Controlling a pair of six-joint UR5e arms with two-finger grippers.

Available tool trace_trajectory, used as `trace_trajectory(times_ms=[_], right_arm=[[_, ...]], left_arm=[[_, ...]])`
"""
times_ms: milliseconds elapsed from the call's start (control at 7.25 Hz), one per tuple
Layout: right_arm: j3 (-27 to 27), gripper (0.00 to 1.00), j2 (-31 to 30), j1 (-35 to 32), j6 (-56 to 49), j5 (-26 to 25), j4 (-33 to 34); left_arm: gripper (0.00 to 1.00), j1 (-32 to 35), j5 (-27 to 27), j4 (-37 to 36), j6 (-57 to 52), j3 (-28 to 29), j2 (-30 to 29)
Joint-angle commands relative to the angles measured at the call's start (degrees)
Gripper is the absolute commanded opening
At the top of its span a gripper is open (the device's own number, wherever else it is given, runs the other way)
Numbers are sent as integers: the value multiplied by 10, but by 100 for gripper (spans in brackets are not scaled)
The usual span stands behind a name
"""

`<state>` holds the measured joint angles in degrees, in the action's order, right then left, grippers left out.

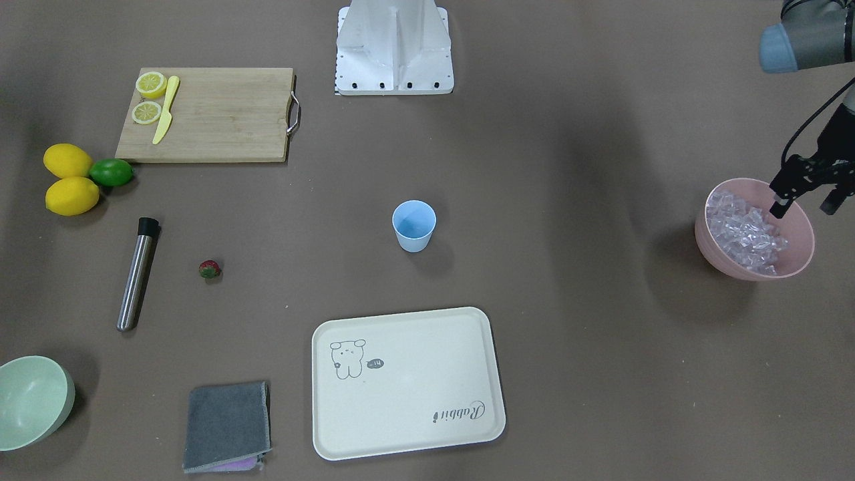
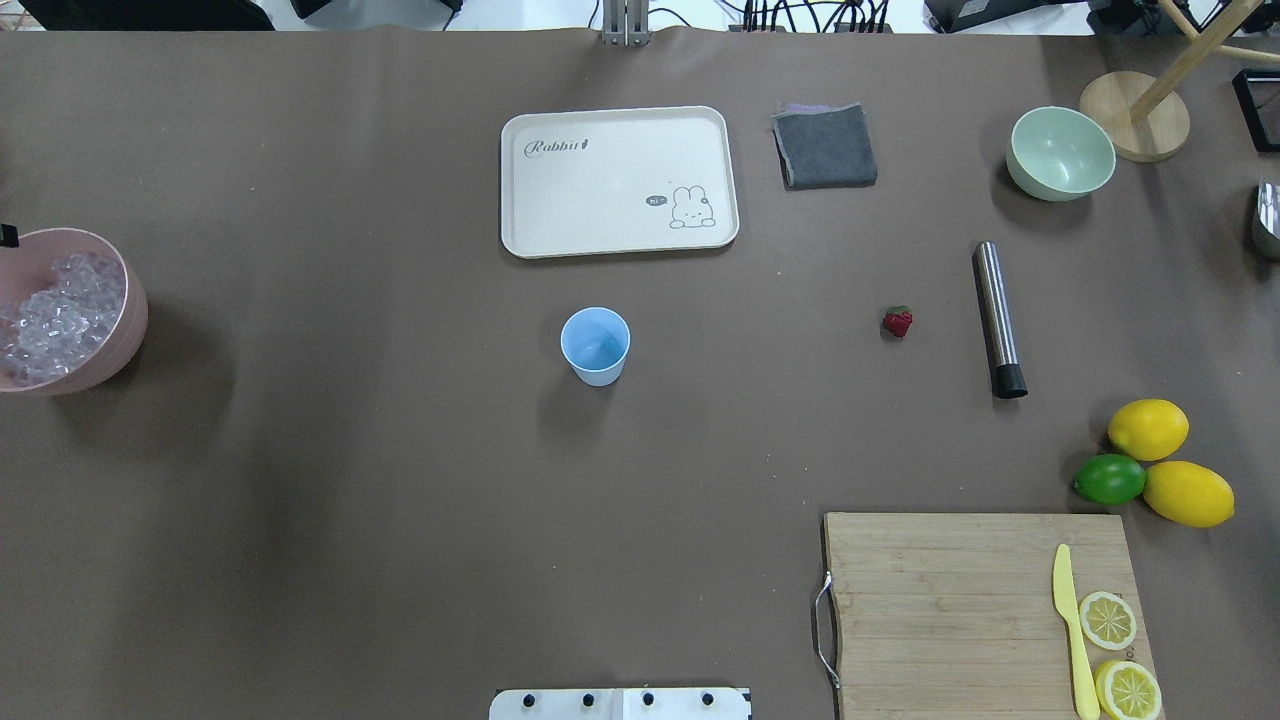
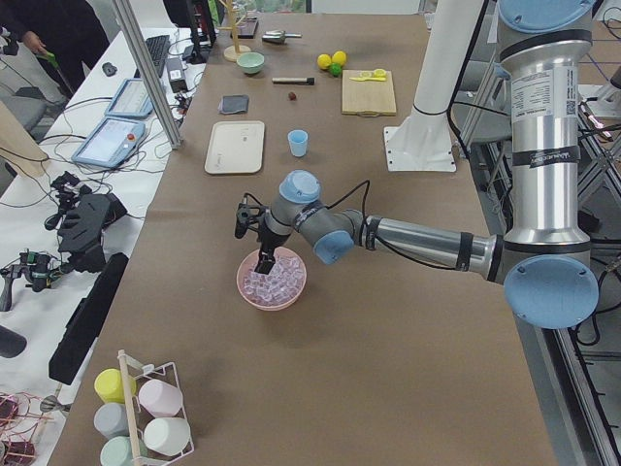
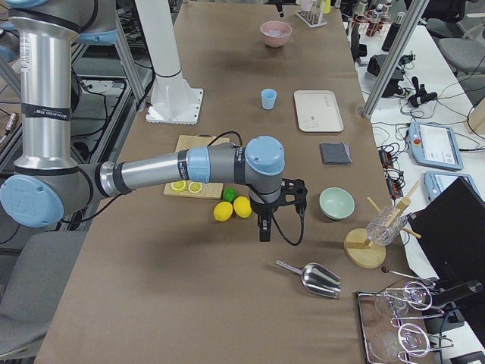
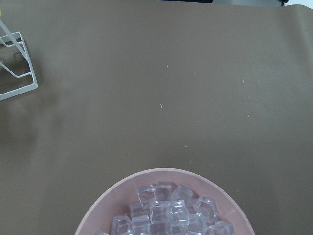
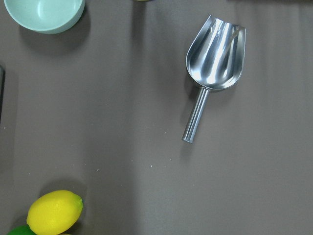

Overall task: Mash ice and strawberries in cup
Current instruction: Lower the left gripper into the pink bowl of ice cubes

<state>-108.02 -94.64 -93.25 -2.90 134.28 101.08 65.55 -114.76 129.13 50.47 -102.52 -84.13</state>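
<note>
1. Front: left jaws spread wide over the ice (image 1: 745,234) in the pink bowl (image 1: 801,250), at the picture's right end.
2. Overhead: cup (image 2: 596,345) upright mid-tabletop; strawberry (image 2: 898,323) well apart, toward the right end.
3. Right side: right jaws' state cannot be told.

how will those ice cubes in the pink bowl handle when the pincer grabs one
The ice looks glassy and smooth, so a cube may well slip out of a pinch. The cubes lie heaped loose in the pink bowl, so neighbours likely shift when the open left pincer digs in. Being small, they seem light.
</note>
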Motion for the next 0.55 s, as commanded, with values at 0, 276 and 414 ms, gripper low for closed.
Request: trace_trajectory(times_ms=[0, 276, 414], right_arm=[[0, 100, 0, 0, 0, 0, 0], [1, 100, 0, 0, 1, -1, 0], [1, 100, 1, 0, 1, -1, 0]], left_arm=[[85, -44, 23, 16, 53, 7, -1], [81, -80, 48, 45, 97, 31, -2], [81, -95, 59, 45, 123, 32, -3]])
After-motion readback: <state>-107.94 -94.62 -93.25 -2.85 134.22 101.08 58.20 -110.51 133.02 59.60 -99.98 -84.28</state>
